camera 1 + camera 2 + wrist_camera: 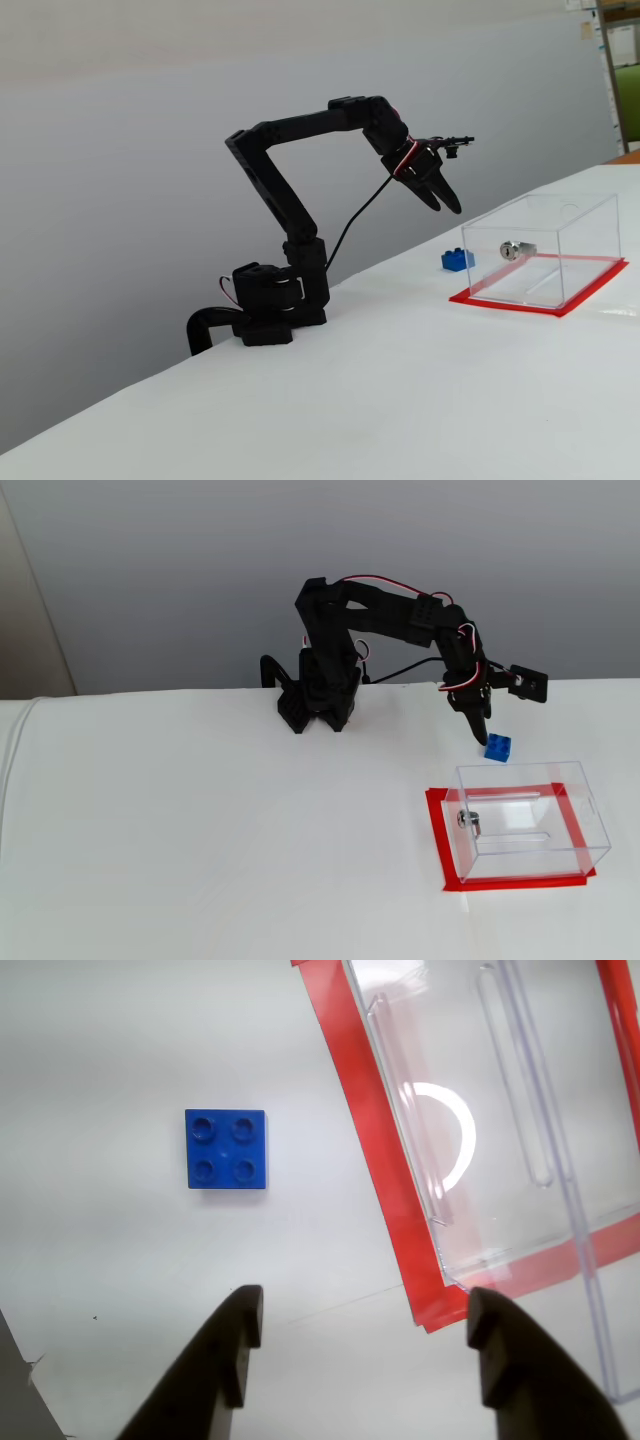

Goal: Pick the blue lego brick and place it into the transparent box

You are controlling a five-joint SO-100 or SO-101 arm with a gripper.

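1. the gripper (365, 1345) hangs in the air above the table, its two dark fingers spread wide apart with nothing between them; in a fixed view it (445, 203) points down and to the right, clear of the surface.
2. the blue lego brick (226, 1149) lies flat on the white table (120, 1050), studs up, ahead of the fingers and off to the left in the wrist view, not between them.
3. the brick looks square from above, four studs in two rows, so it has no clear long axis; its edges run nearly straight with the wrist picture's edges.
4. in a fixed view the brick (498, 747) sits just beyond the far edge of the transparent box (530, 820), near it but apart, with the gripper (483, 737) tips just to its left.
5. the box stands on a red base rim (372, 1120); in the wrist view it fills the right side, tilted against the brick's edges.
6. a small silver metal piece (468, 820) shows at the box's left wall; in the other fixed view it (515, 249) appears through the clear side.
7. the arm's base (272, 310) stands at the table's far left edge in that view, well apart from the box.
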